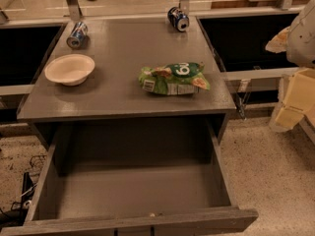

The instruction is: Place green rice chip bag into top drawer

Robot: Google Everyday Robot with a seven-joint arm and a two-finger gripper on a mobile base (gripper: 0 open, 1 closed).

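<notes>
The green rice chip bag [173,78] lies flat on the grey table top [118,97], right of centre, near the front edge. The top drawer [133,191] is pulled out wide below the table's front, and its inside is bare apart from a small speck by the front panel. My gripper [291,102] shows as pale cream blocks at the right edge of the view. It hangs off the table's right side, level with the bag and well apart from it. It holds nothing that I can see.
A white bowl [70,69] sits on the left of the table. Two blue soda cans lie on their sides at the back, one at the left [77,35] and one at the right [178,18]. Dark openings flank the table. Cables lie on the floor at lower left [22,195].
</notes>
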